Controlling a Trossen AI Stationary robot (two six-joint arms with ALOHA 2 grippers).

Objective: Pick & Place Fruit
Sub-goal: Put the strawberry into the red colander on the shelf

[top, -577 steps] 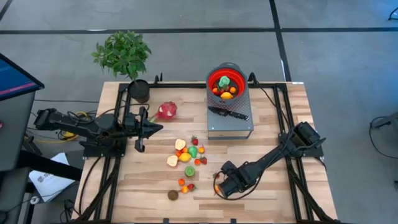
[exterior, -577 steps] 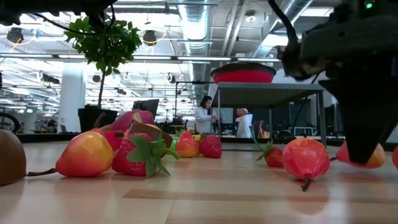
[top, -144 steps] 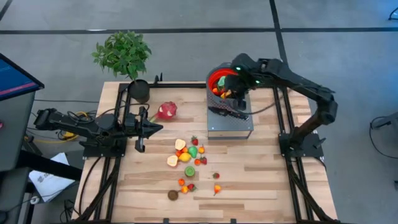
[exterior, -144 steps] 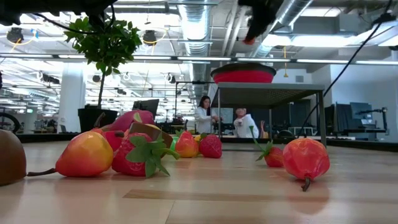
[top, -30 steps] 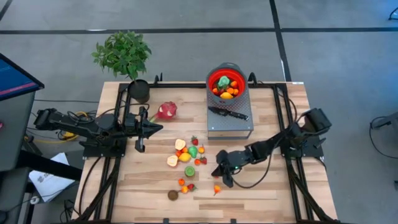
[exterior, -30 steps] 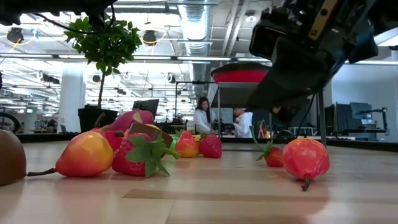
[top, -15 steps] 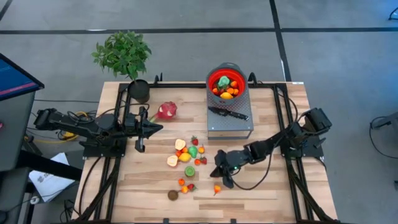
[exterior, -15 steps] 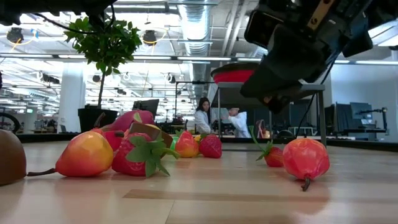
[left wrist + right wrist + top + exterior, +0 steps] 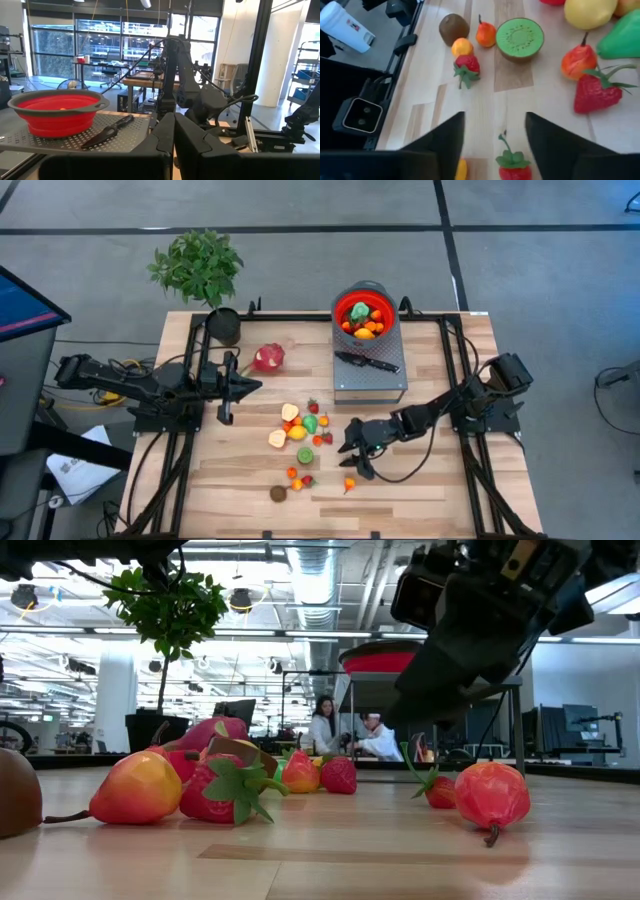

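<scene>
**Right gripper spread low over loose fruit on the open front of the table**

The wooden table (image 9: 420,480) has its widest bare boards along the front edge and at the front right, under the right arm. A black frame runs down both sides. At the back middle a grey perforated stand (image 9: 370,380) carries the red bowl (image 9: 363,314), already holding several fruits, and the black-handled knife (image 9: 368,362). The potted plant (image 9: 200,270) stands at the back left corner.

The left gripper (image 9: 240,388) waits by the left rail, fingers pressed together, beside the dragon fruit (image 9: 268,358), whose green tips point toward the left rail.

Most of the fruit (image 9: 303,425) lies clustered at the table's middle, trailing toward the front edge, where a brown kiwi (image 9: 278,493) lies.

The right gripper (image 9: 352,452) hangs low just right of that cluster, fingers apart and holding nothing. In its wrist view a strawberry (image 9: 513,164) lies between the fingers (image 9: 555,142), leafy cap toward the cluster, long axis running along the fingers. An orange fruit (image 9: 349,483) lies just beside it, nearer the front edge.
</scene>
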